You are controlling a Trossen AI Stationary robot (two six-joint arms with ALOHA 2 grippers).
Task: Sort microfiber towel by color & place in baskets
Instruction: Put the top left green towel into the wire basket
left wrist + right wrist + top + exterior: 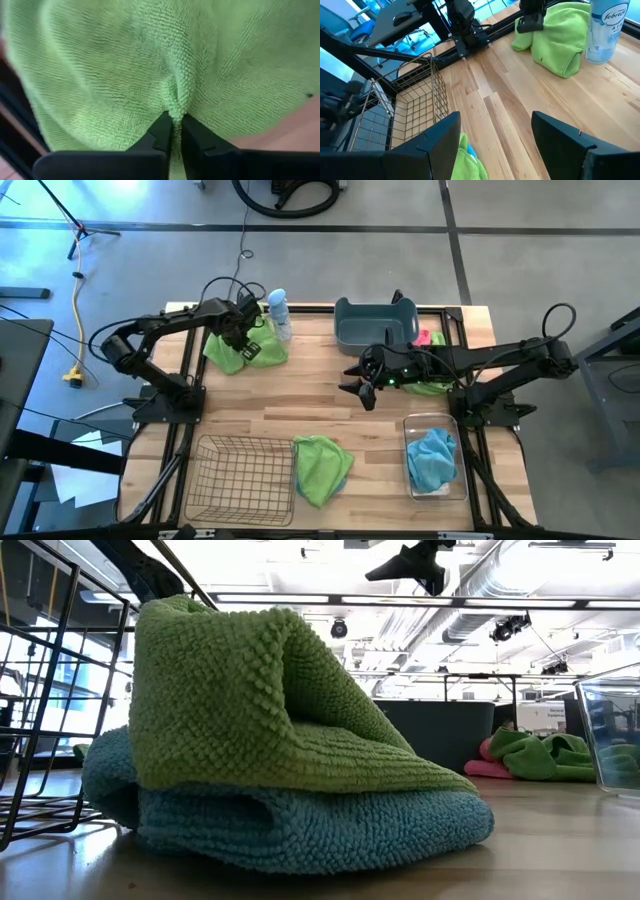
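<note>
Left gripper [174,131], jaws pinching a ridge of the green microfiber towel [243,348] at the table's far left, gathers cloth for lifting. Right gripper [495,145] hovers mid-table, jaws spread. The left wrist view shows the pinch; the high view locates it beside the spray bottle [279,314].

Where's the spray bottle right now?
In the high view the spray bottle stands near the table's far edge, left of centre, beside the green towel that the left gripper pinches, with the blue-grey tub further right.
</note>
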